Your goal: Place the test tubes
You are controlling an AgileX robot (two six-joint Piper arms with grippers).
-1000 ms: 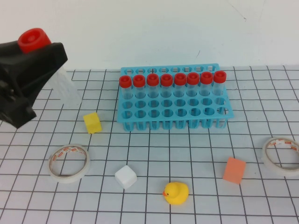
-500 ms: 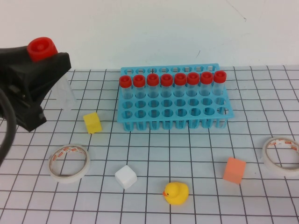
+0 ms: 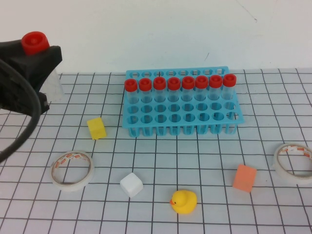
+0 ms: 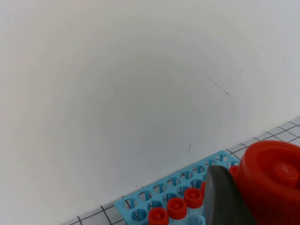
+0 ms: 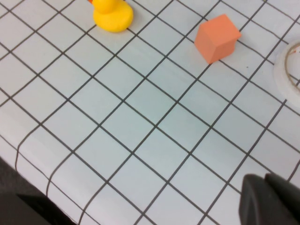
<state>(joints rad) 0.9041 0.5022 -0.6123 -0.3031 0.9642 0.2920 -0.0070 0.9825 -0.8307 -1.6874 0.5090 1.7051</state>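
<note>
A test tube (image 3: 52, 87) with a red cap (image 3: 35, 43) is held tilted in the clamped left gripper (image 3: 43, 62), raised at the far left of the high view. It is kept well apart from the blue rack (image 3: 180, 127), where eight capped tubes (image 3: 180, 84) are stood in one row. In the left wrist view, the red cap (image 4: 272, 180) is seen beside a dark finger (image 4: 220, 197), with the blue rack (image 4: 123, 204) beyond. In the right wrist view, the right gripper (image 5: 267, 200), open, is seemingly hung over the table's (image 5: 140, 108) near edge, near the orange cube (image 5: 216, 37) and the duck (image 5: 111, 13).
</note>
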